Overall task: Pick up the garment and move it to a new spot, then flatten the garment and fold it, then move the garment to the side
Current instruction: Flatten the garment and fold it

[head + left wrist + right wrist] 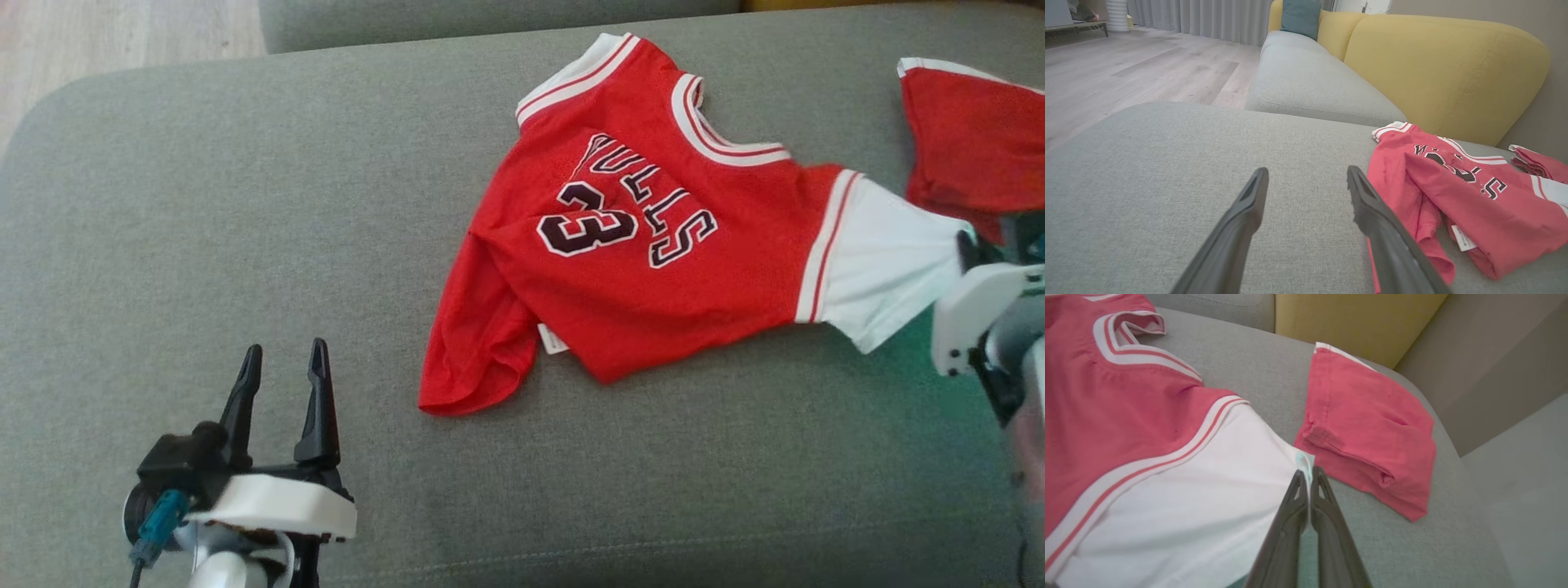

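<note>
The garment (645, 278), a red jersey with black "BULLS 23" lettering and striped trim, lies rumpled on the grey sofa cushion (204, 204). Its white sleeve (882, 269) is stretched out at the right. My right gripper (1309, 475) is shut on the end of that white sleeve (1208, 490); in the head view its fingers (971, 249) meet the cloth at the right edge. My left gripper (282, 363) stands open above bare cushion, left of the jersey's lower hem. From the left wrist, the garment (1474, 196) lies right of the left gripper (1306, 179).
A plain red folded cloth (971, 139) lies at the far right of the cushion, just beyond my right gripper; it shows again as red cloth (1372, 428). The yellow sofa back (1445, 73) rises behind. Wooden floor (1139, 69) lies past the cushion's left end.
</note>
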Available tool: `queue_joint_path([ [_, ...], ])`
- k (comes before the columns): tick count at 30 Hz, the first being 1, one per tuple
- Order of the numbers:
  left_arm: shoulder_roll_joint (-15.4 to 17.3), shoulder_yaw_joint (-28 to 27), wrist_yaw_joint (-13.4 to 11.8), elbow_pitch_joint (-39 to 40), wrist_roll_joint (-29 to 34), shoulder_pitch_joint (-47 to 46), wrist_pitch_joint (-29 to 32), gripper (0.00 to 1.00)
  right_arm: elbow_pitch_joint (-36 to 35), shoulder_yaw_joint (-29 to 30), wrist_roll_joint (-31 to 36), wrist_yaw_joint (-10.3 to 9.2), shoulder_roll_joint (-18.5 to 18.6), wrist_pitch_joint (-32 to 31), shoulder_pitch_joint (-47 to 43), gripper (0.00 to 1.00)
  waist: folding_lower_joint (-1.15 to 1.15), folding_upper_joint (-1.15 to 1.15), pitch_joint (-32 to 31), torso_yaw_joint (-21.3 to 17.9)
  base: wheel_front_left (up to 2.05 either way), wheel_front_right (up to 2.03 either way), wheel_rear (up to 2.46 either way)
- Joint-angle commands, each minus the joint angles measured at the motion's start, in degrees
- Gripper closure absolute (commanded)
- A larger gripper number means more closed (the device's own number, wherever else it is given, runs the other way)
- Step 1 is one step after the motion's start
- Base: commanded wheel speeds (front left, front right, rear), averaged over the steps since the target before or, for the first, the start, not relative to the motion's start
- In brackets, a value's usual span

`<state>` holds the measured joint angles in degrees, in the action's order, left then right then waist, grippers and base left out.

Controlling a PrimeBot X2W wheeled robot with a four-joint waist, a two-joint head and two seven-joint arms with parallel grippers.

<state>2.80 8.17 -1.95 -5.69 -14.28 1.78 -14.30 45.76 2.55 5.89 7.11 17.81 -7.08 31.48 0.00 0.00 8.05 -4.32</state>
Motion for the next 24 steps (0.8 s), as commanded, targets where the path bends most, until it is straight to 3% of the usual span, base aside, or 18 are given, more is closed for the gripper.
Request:
queue_joint_path([
  [1, 0.08, -2.27, 0.14, 1.98, 0.26, -2.08, -0.7, 0.0, -2.2, 0.09, 0.8, 0.37, 1.34, -0.11, 0.11, 1.0, 0.0, 0.0, 0.18, -0.24, 0.0, 0.0, 0.0],
  [3, 0.08, -2.29, 0.21, 1.9, 0.3, -2.18, -0.7, 0.0, -2.97, 1.91, 1.85, 0.37, 1.43, -0.6, -0.39, 1.0, 0.0, 0.0, 0.29, -0.46, 0.0, 0.0, 0.0],
  [5, 0.08, -2.27, 0.24, 1.8, 0.31, -2.24, -0.7, 0.0, -3.89, 3.42, 2.84, 0.37, 1.15, -0.94, -1.03, 0.3, 0.0, 0.0, 0.26, -0.57, 0.0, 0.0, 0.0],
  [6, 0.08, -2.25, 0.25, 1.74, 0.31, -2.24, -0.7, 0.0, -4.54, 4.12, 3.24, 0.37, 0.93, -0.83, -1.34, 0.0, 0.0, 0.0, 0.2, -0.6, 0.0, 0.0, 0.0],
  [14, 0.08, -2.52, 0.31, 1.3, 0.36, -1.72, -0.7, 0.0, -13.69, 7.64, 3.37, 0.37, -2.85, 3.72, -4.22, 0.0, 0.0, 0.0, -1.18, -0.96, 0.0, 0.0, 0.0],
  [24, 0.08, -2.21, 0.28, 0.67, 0.6, -0.94, -0.7, 0.0, -24.85, 3.59, -0.84, 0.37, -11.06, 9.47, -8.06, 0.0, 0.0, 0.0, -4.2, -1.24, 0.0, 0.0, 0.0],
])
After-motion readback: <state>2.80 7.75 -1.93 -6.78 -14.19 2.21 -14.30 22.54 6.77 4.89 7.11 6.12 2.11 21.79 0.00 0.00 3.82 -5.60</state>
